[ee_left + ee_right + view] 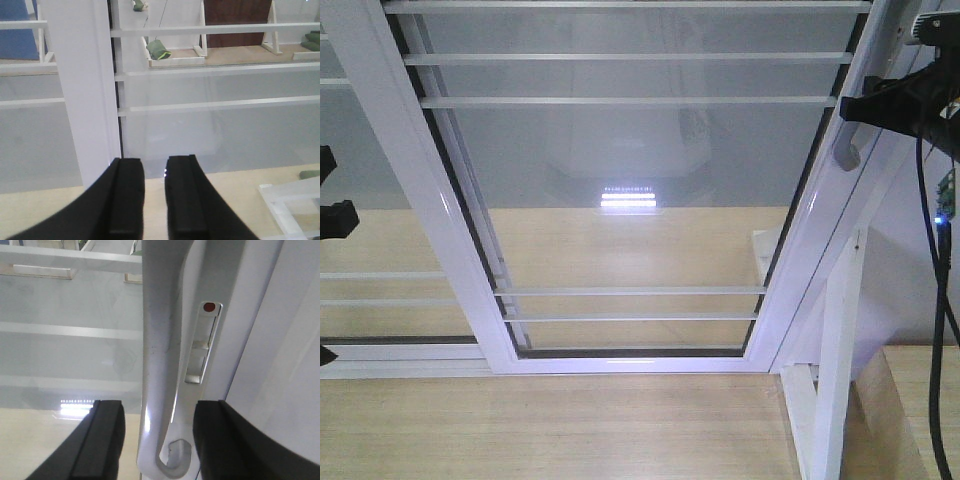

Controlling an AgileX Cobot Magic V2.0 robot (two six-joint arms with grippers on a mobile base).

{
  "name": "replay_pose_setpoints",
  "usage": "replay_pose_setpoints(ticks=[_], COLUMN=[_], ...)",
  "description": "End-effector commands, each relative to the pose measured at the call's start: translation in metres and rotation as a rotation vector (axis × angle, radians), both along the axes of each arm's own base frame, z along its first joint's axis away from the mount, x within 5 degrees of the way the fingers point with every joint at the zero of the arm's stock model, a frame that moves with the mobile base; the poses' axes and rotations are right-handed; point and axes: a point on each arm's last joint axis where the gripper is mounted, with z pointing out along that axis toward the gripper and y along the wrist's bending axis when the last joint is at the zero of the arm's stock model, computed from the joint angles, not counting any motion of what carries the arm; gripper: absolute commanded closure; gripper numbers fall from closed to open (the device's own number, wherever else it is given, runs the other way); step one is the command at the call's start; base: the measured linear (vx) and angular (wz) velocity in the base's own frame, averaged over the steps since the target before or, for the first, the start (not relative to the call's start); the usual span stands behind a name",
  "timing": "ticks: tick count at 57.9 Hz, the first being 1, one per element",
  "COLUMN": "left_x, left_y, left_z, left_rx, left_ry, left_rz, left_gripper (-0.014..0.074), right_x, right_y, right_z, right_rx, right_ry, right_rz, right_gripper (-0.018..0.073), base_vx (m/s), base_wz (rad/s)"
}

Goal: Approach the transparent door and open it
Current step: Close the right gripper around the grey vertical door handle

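The transparent door (630, 200) is a clear glass panel in a white frame and fills the middle of the front view. Its curved grey bar handle (848, 150) is on the right stile. My right gripper (855, 105) is open at the handle. In the right wrist view the handle (160, 350) runs between the two open fingers (160, 440) without touching the pads, and the lock plate (202, 342) is beside it. My left gripper (155, 200) faces a white stile (82, 100). Its fingers are a narrow gap apart with nothing between them. It also shows at the left edge of the front view (330, 192).
A handle-less glass panel with thin horizontal bars (370, 270) stands left of the door. A white frame post with a wooden brace (840, 350) stands at the lower right. A black cable (932, 300) hangs at the right edge. Green objects (158, 50) lie beyond the glass.
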Motion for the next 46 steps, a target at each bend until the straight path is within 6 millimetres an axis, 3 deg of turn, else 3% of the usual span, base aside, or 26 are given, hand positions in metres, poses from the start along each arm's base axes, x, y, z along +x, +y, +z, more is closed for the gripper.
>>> replay_pose_setpoints(ticks=[1, 29, 46], left_x=[0.002, 0.002, 0.002], left_y=[-0.002, -0.001, -0.001], left_z=[0.017, 0.014, 0.014], left_rx=[-0.029, -0.023, -0.023], left_ry=[-0.084, -0.051, -0.051], left_rz=[-0.009, -0.002, -0.002], left_gripper=[0.0307, 0.0307, 0.0307], right_x=[0.011, 0.036, 0.047], right_y=[-0.002, -0.004, -0.004], right_z=[0.029, 0.002, 0.026], right_rx=[-0.016, -0.036, -0.033], right_ry=[-0.183, -0.281, -0.337], right_rz=[-0.006, -0.019, -0.02], right_gripper=[0.0155, 0.0155, 0.0155], base_vx=[0.0, 0.0, 0.0], base_wz=[0.0, 0.0, 0.0])
